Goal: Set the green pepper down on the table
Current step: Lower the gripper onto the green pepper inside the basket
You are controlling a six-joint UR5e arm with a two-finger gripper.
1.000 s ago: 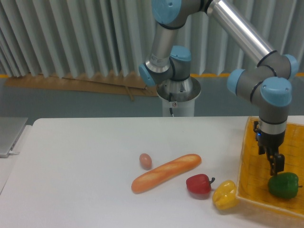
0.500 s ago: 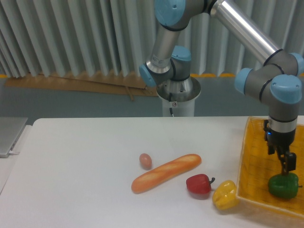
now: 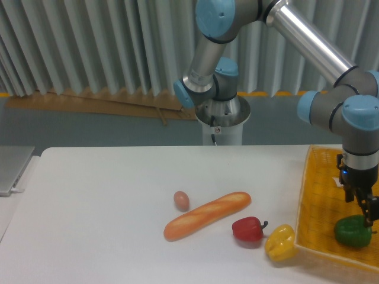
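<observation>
The green pepper point(image 3: 352, 232) lies in the yellow woven basket point(image 3: 320, 201) at the right edge of the white table point(image 3: 106, 219). My gripper point(image 3: 366, 214) hangs down over the pepper's upper right side, its dark fingertips well above the fruit. The jaws look open, with nothing between them. The basket's front rim hides none of the pepper.
On the table left of the basket lie a yellow pepper point(image 3: 280, 242), a red pepper point(image 3: 248, 229), a long baguette point(image 3: 206, 215) and a small brown egg point(image 3: 181, 200). The arm's base point(image 3: 222, 115) stands behind the table's far edge. A grey tray edge point(image 3: 12, 168) shows at far left.
The gripper has moved to the right and a little higher over the basket, from above the pepper's left side to above its right side. The pepper and the other foods have not moved.
</observation>
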